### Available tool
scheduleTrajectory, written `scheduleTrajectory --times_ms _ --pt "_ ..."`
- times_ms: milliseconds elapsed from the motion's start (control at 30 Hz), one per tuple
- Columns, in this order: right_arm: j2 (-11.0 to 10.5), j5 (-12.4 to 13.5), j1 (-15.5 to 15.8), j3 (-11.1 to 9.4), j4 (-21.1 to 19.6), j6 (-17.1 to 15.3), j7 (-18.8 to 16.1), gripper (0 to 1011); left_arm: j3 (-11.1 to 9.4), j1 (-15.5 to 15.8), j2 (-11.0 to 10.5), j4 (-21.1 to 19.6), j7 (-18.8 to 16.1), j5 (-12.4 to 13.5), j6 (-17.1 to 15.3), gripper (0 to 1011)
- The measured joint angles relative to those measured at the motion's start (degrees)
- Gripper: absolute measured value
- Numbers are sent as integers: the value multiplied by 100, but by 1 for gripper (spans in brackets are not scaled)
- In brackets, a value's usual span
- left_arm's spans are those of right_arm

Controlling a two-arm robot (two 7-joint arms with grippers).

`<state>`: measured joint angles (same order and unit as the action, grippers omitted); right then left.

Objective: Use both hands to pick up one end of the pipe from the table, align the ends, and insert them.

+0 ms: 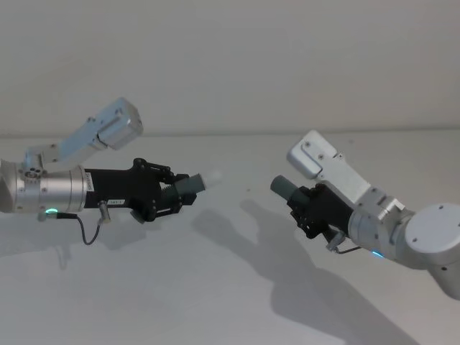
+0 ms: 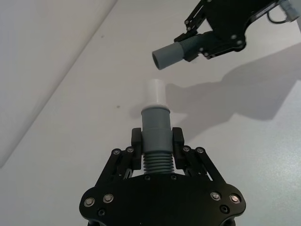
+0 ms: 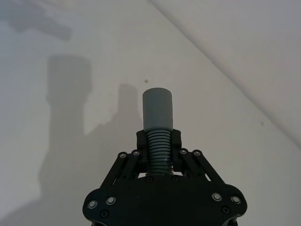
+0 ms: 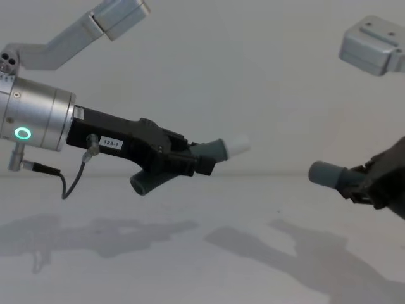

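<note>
White-tipped pipe piece (image 2: 155,123) is up off the tabletop (image 1: 230,295), clamped mainly on its smooth grey collar in the left claw (image 2: 156,141), which is closed snug on it. Its long axis runs across the work toward the robot's right. The white tip (image 4: 238,144) leads and, in the chest view, angles a little upward; the bent tail (image 4: 143,183) hangs below the claw. Second pipe piece (image 3: 157,110) is also in the air, well apart from the first, its ribs pinched in the closed right claw (image 3: 158,141). Its open grey mouth (image 4: 316,171) faces the robot's left, axis close to level in the chest view and sitting lower than the white tip. The two ends face each other across a clear gap but, by my reading, not on one line: in the left wrist view the mouth lies about straight ahead of the tip but is turned askew to it. Step in hand looks like alignment. Before you close the gap, get both axes onto one line: take out the tip's upward tilt or bring the mouth up to meet it, and square the mouth to the tip. Then advance slowly, straight along that shared axis. Watch the grips: a pinch on ribs may let a piece pivot if the tip strikes the rim off-centre.
</note>
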<state>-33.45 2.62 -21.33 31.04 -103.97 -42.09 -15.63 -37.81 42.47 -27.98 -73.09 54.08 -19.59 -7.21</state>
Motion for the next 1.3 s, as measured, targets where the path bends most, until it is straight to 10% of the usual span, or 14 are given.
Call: scheduleTrajectory --times_ms 700,1300 --pt "-990 -1092 -894 995 -420 825 -1120 255 16 -19 11 35 -64 0 151 341" --pt "-1182 -2239 -1825 1686 110 2298 -1610 255 -55 33 -18 39 -4 51 239 341"
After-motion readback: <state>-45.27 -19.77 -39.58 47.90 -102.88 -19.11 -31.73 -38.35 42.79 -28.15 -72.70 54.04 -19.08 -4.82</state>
